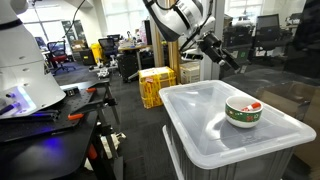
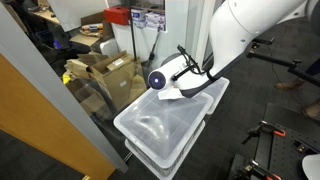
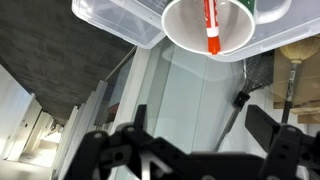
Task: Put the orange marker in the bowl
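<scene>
One container in play: bowl [image 1: 240, 117], round, pale inside, dark green band outside, standing upright on the lid of the clear bin [image 1: 200, 135].
Bowl contents: orange marker [image 1: 254, 106], nothing else seen in it.
Bowl place: right of the lid's middle in an exterior view, nearer the far right edge than the near edge, clear of all corners.
Marker place: inside the bowl [image 3: 185, 25], lying against the inner wall. An exterior view shows it on the bowl's right side, with one end up near the rim.
Marker axis: in the wrist view the orange marker [image 3: 210, 22] runs straight up and down the picture. Its rounded end rests up at the bowl's rim and its other end is cut off by the top edge.
Marker ends: cannot tell which one is paler.
Pincer: gripper [image 1: 218, 52] has its two dark fingers [image 3: 140, 122] spread wide with nothing between them.
Gripper place: gripper [image 3: 200, 125] is raised above the lid's far edge, well apart from the bowl.
Occlusion: in an exterior view the white arm [image 2: 245, 30] covers the far end of the bin [image 2: 160, 125], so the bowl is hidden there.
Surroundings: yellow crates [image 1: 155, 85] stand on the floor beyond the bin's far left corner.
</scene>
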Action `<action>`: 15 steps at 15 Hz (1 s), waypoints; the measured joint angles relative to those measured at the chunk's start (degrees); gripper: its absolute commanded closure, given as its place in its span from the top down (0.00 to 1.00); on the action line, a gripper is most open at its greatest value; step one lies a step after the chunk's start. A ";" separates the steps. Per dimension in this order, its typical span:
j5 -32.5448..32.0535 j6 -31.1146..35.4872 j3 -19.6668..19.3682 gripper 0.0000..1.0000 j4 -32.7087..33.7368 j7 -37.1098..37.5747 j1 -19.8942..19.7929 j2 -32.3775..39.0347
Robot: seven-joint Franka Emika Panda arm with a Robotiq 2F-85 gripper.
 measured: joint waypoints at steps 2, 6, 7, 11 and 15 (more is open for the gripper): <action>1.66 0.54 1.37 1.00 -4.62 0.00 -0.38 -4.83; 4.94 3.93 3.48 1.00 -13.27 -0.48 -1.17 -13.88; 5.32 4.84 3.80 1.00 -15.19 -0.53 -1.21 -15.84; 5.48 11.44 4.45 1.00 -22.47 -0.57 -1.28 -22.98; 4.09 16.67 4.45 1.00 -27.47 -0.56 -1.44 -28.01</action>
